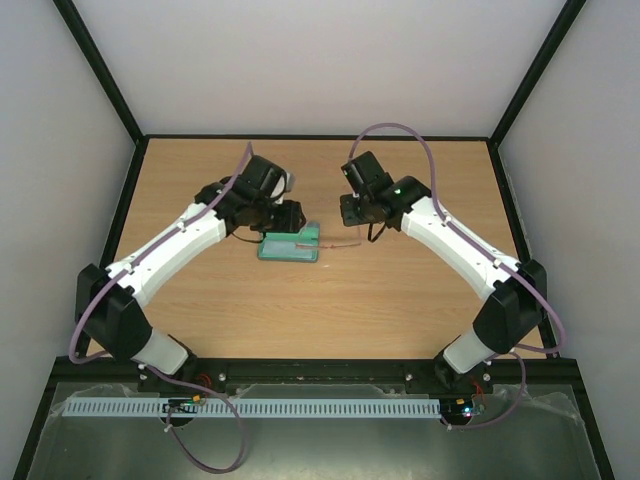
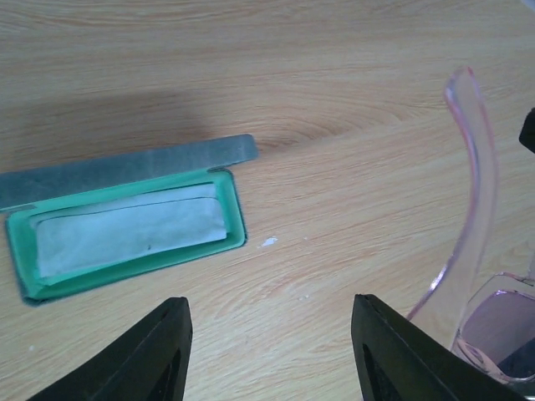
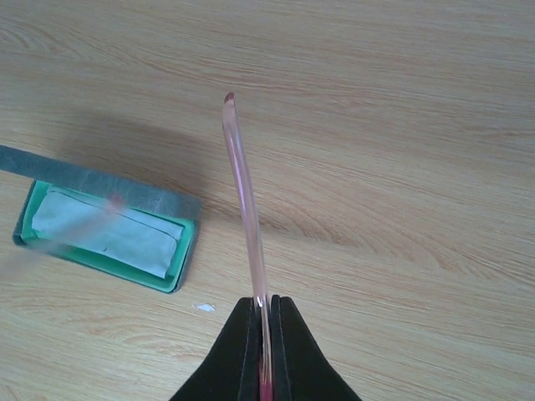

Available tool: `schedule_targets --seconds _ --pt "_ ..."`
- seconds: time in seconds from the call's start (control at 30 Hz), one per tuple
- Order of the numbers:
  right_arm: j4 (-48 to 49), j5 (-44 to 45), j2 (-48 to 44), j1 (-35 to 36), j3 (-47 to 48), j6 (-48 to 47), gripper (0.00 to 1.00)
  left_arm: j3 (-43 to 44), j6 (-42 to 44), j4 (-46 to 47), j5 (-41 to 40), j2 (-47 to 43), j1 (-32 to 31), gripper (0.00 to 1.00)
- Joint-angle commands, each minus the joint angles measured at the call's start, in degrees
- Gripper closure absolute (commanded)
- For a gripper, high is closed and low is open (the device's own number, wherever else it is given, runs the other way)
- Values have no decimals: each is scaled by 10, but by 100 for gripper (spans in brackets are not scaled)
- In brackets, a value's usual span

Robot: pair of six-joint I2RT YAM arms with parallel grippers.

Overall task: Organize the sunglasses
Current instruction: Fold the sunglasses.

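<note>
The sunglasses (image 3: 244,192) are pinkish-red with thin see-through arms. My right gripper (image 3: 263,301) is shut on one arm and holds them above the table, just right of the case. A second arm shows blurred over the case. In the left wrist view one curved arm (image 2: 476,184) and a lens (image 2: 501,326) show at the right edge. The grey-blue case (image 2: 125,167) lies open, with green lining and a light-blue cloth (image 2: 129,230) inside. My left gripper (image 2: 272,301) is open and empty over bare table between the case and the glasses. In the top view the case (image 1: 290,247) lies mid-table.
The wooden table (image 1: 320,310) is ringed by a black frame and white walls. Both arms reach in toward the middle from the near edge. A small white speck (image 3: 203,307) lies on the wood near the case.
</note>
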Motion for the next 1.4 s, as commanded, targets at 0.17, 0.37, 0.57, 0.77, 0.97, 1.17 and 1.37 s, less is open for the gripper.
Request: schedule_targets --seconds 0.17,0.37,0.57,0.77,0.97,1.17,1.37 --pt "-26 5 17 3 23 14 99 4 -20 24 13 30 -47 46" --pt "-28 5 31 3 34 18 99 11 -18 26 24 35 -58 46" --pt "-31 8 43 2 42 28 99 5 -24 38 55 36 -67 46" --pt "-31 14 43 1 38 33 99 3 -31 45 54 26 -49 45" --pt "-24 -18 28 -17 26 46 99 18 -42 56 60 -20 54 24" --pt "-8 -81 -6 -69 -16 90 99 -34 -81 121 105 -109 124 1" --pt "63 -153 -60 -121 -96 218 99 -218 -283 382 166 -218 104 1"
